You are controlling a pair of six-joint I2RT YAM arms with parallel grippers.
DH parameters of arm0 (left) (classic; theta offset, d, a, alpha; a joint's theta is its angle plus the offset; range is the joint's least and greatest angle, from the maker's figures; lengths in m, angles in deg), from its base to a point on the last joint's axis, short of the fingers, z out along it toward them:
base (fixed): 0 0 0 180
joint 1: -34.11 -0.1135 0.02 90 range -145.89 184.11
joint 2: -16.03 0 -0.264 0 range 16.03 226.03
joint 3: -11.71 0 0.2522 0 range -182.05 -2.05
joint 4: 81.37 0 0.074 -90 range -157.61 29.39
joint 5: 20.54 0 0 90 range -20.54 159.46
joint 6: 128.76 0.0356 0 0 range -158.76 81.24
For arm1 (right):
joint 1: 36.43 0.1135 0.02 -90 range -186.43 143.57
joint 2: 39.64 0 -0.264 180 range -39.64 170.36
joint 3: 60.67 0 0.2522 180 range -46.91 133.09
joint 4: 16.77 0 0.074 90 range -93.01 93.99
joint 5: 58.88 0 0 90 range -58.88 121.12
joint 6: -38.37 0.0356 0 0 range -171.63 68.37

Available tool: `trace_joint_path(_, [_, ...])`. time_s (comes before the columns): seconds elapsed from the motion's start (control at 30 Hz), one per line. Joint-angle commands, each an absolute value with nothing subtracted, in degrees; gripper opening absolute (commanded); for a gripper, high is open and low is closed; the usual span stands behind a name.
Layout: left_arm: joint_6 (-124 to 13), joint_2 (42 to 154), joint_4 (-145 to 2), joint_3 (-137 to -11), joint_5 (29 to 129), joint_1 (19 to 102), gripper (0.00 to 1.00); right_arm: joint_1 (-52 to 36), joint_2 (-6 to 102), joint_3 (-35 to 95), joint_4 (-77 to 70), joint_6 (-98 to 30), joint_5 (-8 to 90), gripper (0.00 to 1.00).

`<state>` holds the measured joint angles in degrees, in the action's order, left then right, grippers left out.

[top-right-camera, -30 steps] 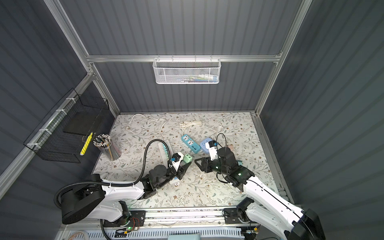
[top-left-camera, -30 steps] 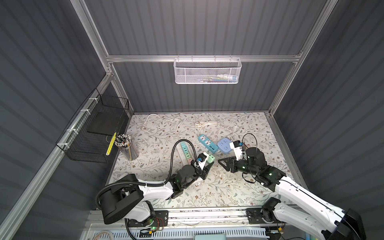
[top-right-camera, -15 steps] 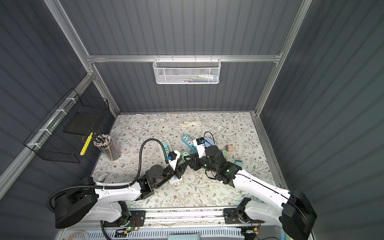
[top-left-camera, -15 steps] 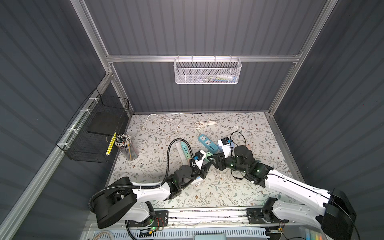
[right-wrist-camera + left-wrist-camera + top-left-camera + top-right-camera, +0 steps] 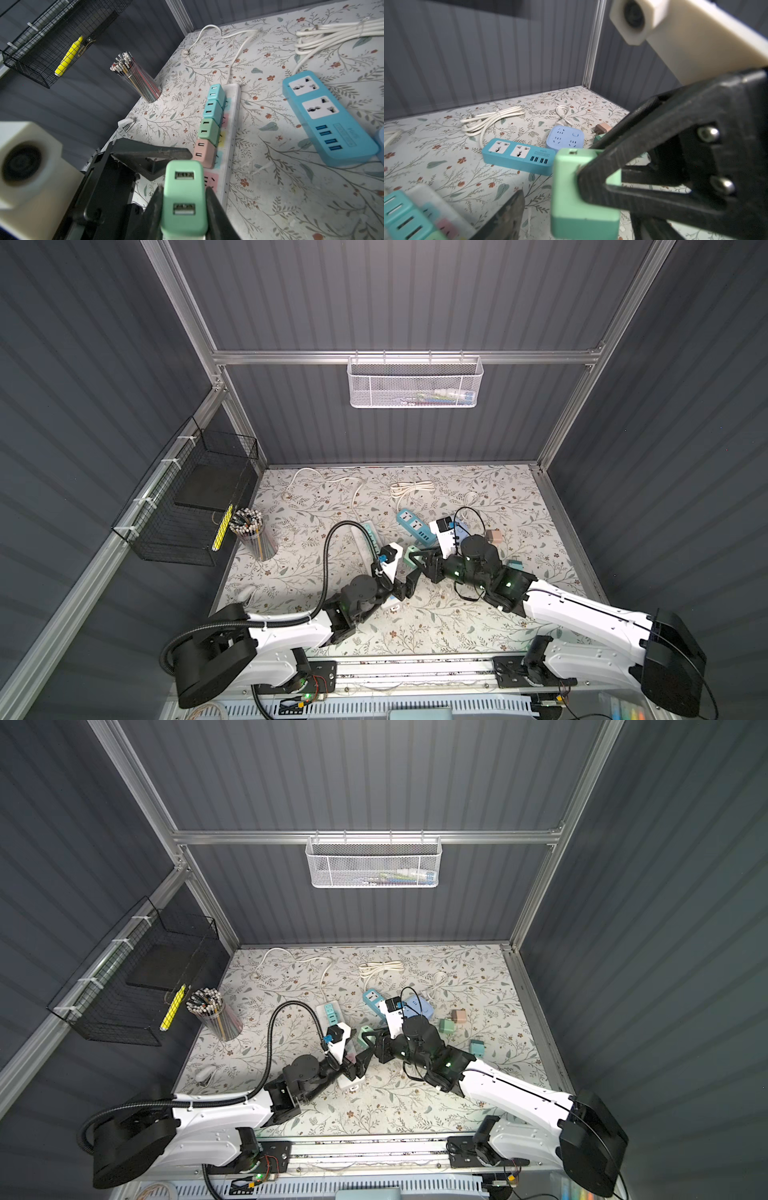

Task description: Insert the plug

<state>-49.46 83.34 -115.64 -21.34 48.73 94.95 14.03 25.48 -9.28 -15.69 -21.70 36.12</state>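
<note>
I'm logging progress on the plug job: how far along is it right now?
Done: four plugs sit in the white power strip. In hand: the right gripper is shut on a green plug; the left gripper stands open beside it. Left: carry it to the free socket next to the pink plug and push it in.

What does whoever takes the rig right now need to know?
Right gripper: shut on the green plug, lifted off the table.
Left gripper: open, empty, close beside the plug.
White power strip lies flat nearby; four chargers already seated in it.
Done: plug grasped.
To do: line it up with the free socket next to the pink charger, push in.
</note>
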Motion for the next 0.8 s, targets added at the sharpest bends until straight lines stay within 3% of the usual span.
trace_joint_path(0.0, [-55.6,73.5,-106.4,-20.8,35.7,95.0,0.83,16.6,26.5,-10.1,-19.7,-24.2,28.3,0.25])
trace_joint_path(0.13, [-69.0,61.6,-83.0,-22.4,15.7,95.0,0.9,20.7,31.7,-11.1,-25.3,-26.4,21.7,0.25])
trace_joint_path(0.23, [-75.6,55.2,-70.9,-22.2,9.1,94.9,0.9,24.0,36.2,-11.6,-30.3,-27.2,16.3,0.24])
trace_joint_path(0.4, [-80.8,50.1,-58.4,-23.7,5.1,94.8,0.9,29.8,43.1,-10.3,-35.5,-28.0,8.6,0.25])
trace_joint_path(0.77, [-80.9,51.0,-58.6,-24.0,4.2,94.9,0.92,33.9,54.1,-10.1,-43.2,-24.0,-1.7,0.24])
